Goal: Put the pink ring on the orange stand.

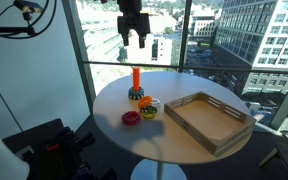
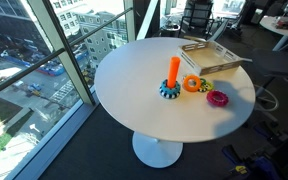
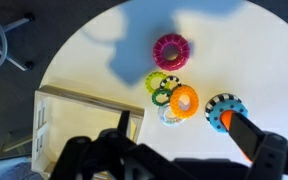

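The pink ring (image 1: 131,118) lies flat on the round white table (image 1: 174,140), apart from the other rings; it also shows in the other exterior view (image 2: 217,98) and in the wrist view (image 3: 171,51). The orange stand (image 1: 137,80) is an upright orange peg on a dark spotted base, seen in both exterior views (image 2: 173,72) and the wrist view (image 3: 246,135). Nothing is on the peg. My gripper (image 1: 133,42) hangs high above the stand, open and empty. Its dark fingers fill the bottom of the wrist view (image 3: 179,165).
A wooden tray (image 1: 189,128) (image 2: 219,66) (image 3: 84,98) stands on the table beside the rings. A cluster with a yellow-green ring (image 3: 157,81), a green ring (image 3: 162,96) and an orange ring (image 3: 183,100) lies between the pink ring and the stand. Glass windows stand close behind the table.
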Action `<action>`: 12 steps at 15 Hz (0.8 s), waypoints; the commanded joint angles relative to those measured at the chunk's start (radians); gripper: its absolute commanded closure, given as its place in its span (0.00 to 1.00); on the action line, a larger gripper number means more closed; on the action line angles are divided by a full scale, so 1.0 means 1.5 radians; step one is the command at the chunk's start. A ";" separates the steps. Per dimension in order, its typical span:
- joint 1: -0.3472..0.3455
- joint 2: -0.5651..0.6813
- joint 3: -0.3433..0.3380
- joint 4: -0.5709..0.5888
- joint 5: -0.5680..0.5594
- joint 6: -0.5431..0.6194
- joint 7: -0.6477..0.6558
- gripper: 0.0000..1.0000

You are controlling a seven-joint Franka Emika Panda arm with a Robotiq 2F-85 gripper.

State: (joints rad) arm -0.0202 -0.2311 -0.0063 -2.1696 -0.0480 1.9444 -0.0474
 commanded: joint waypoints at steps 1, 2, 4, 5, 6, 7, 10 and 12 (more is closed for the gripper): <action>0.008 0.069 -0.012 0.047 0.043 0.001 -0.048 0.00; 0.007 0.083 -0.012 0.051 0.049 0.003 -0.054 0.00; 0.005 0.108 -0.011 0.055 0.056 0.008 -0.068 0.00; 0.004 0.119 -0.010 0.055 0.056 0.015 -0.078 0.00; 0.004 0.130 -0.010 0.054 0.056 0.023 -0.091 0.00; 0.004 0.143 -0.009 0.054 0.056 0.031 -0.104 0.00; 0.002 0.171 -0.006 0.057 0.054 0.043 -0.134 0.00; 0.003 0.159 -0.004 0.036 0.043 0.046 -0.113 0.00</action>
State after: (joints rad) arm -0.0172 0.0083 -0.0113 -2.1173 0.0174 2.0175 -0.2183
